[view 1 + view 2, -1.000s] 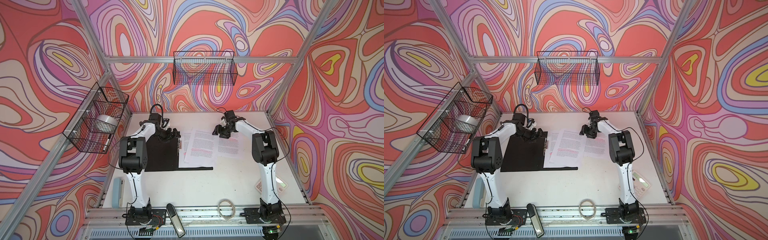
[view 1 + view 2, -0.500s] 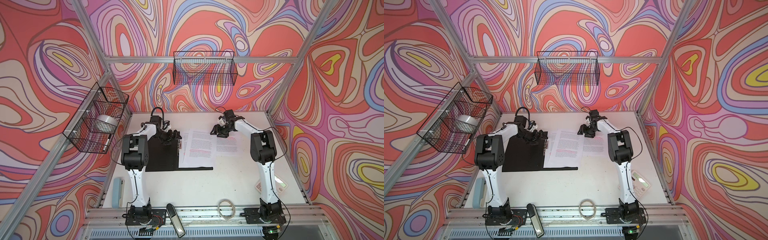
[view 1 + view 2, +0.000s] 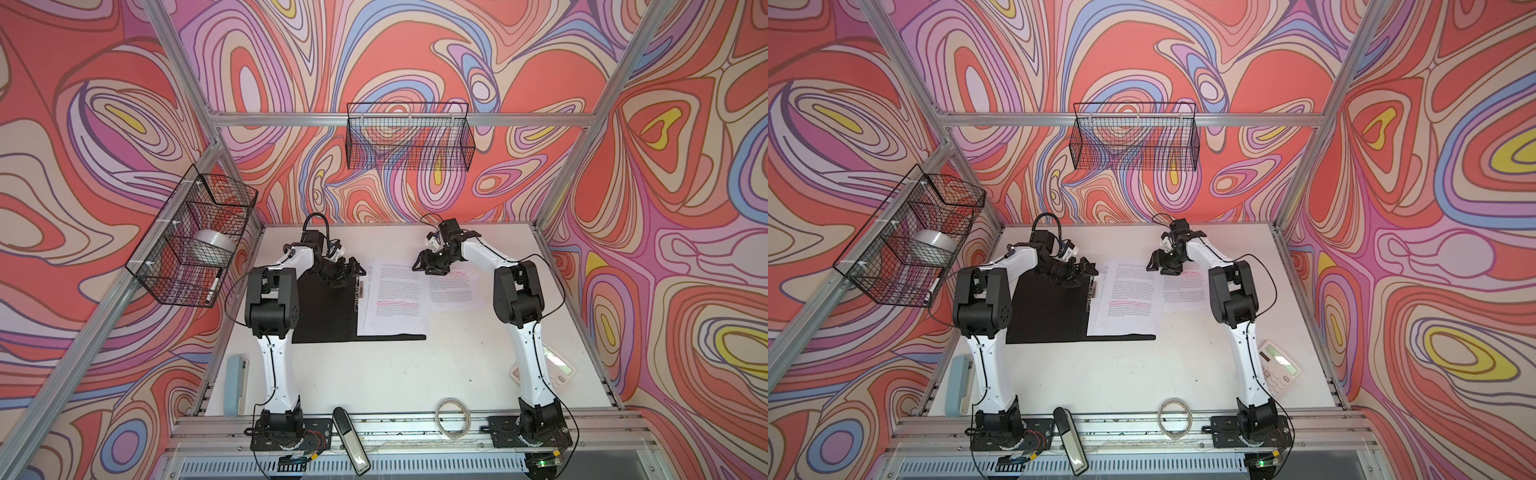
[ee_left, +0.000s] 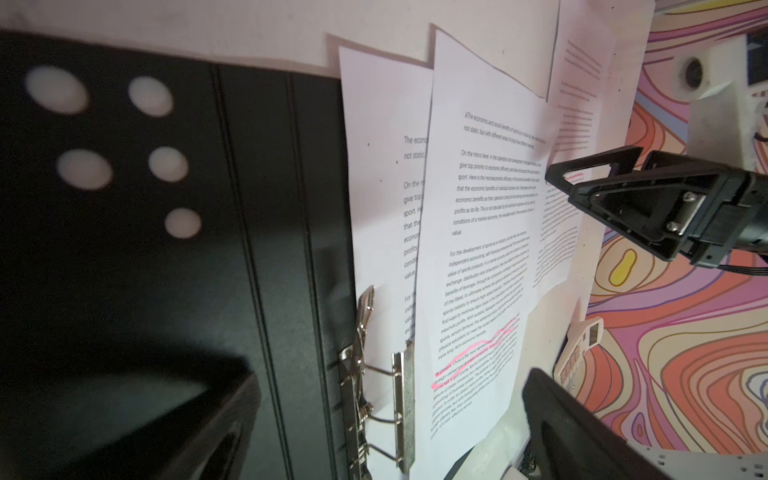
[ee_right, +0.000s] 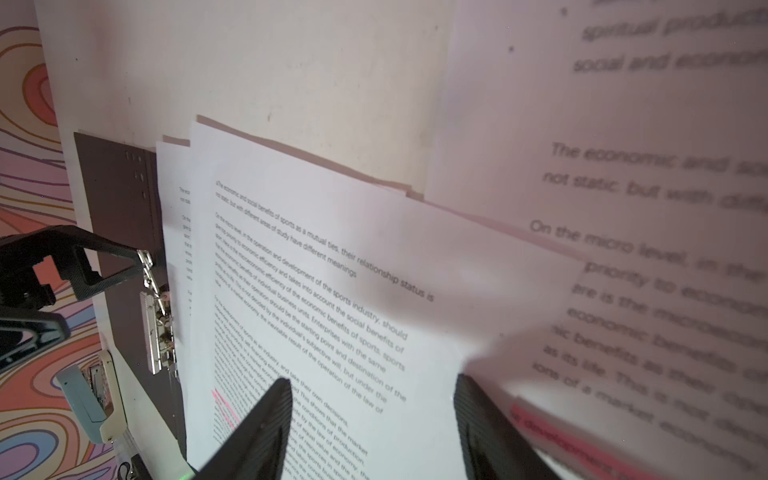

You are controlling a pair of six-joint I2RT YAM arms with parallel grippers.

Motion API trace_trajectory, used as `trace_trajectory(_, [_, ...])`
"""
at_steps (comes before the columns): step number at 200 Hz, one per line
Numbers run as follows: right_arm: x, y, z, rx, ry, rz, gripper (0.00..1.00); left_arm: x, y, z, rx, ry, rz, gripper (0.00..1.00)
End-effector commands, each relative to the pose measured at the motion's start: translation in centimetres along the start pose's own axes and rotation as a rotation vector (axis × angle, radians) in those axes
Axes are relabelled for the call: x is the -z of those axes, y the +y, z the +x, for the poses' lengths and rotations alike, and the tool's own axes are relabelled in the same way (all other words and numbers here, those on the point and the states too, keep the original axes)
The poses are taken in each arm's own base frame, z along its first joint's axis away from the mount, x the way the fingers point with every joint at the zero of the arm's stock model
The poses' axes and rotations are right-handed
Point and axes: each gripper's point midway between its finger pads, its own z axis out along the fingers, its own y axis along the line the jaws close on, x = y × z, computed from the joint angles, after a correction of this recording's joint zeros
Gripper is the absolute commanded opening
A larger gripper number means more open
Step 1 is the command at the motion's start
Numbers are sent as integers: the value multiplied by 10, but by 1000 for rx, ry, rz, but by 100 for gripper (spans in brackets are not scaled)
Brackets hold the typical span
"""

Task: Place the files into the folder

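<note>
Folder [image 3: 328, 307] lies open, black inside up, left-centre on table [image 3: 395, 374]. L gripper [image 3: 348, 274] hangs over it by the metal clip [image 3: 360, 291], jaws released wide, empty. Most of the files [image 3: 395, 299] lie on folder's right half. One sheet [image 3: 451, 286] lies beside them on the table. R gripper [image 3: 426, 269] is at their far edge, jaws apart, nothing held.

Your left gripper [image 4: 390, 374] hangs wide open over the black folder [image 4: 166, 270], with its metal clip [image 4: 359, 361] by your fingers. Just past the clip the files [image 4: 478, 249] lie overlapped, and the right gripper [image 4: 561, 185] reaches over their far side.
</note>
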Motion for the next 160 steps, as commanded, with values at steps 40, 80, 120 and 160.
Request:
trace_trajectory(40, [-25, 13, 15, 17, 76, -24, 66, -17, 16, 10, 32, 51, -16, 100])
trace_trajectory(80, [1, 17, 0, 33, -32, 63, 67, -14, 14, 9, 28, 46, -23, 100])
trace_trajectory(120, [44, -11, -6, -43, -144, 212, 68, -7, 6, 9, 13, 41, -19, 100])
trace_trajectory(160, [68, -14, -2, -80, -196, 152, 69, 0, 3, 11, -11, 37, -40, 100])
